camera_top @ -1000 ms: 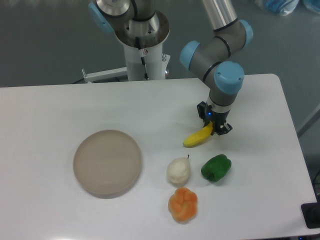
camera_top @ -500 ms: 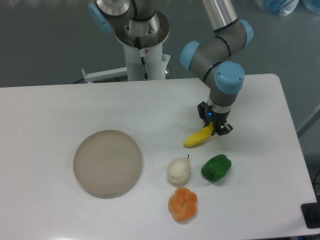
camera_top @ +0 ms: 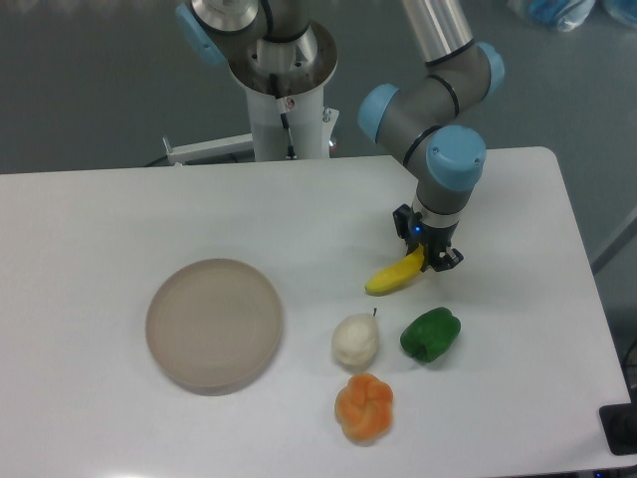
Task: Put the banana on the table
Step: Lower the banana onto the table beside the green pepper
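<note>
Little is changing since the earlier frames: the banana (camera_top: 394,276) and the gripper (camera_top: 426,251) are sitting almost where they were a second ago, shifted only a touch.

The table (camera_top: 109,209) is filling most of the view, white with rounded corners. On it, well to the left of the banana, a round beige plate (camera_top: 214,325) is lying flat. The arm is reaching down from the upper middle, its gripper pointing at the tabletop, and the fingers are pinching the banana's right, upper end. The banana is slanting down to the left from the gripper, its lower tip at or just above the table; contact cannot be told. Just below the banana, a green pepper (camera_top: 430,334) and a white pear-like fruit (camera_top: 355,340) are resting side by side, apart. Further below the banana, an orange fruit (camera_top: 364,406) is sitting just beneath the white one.
</note>
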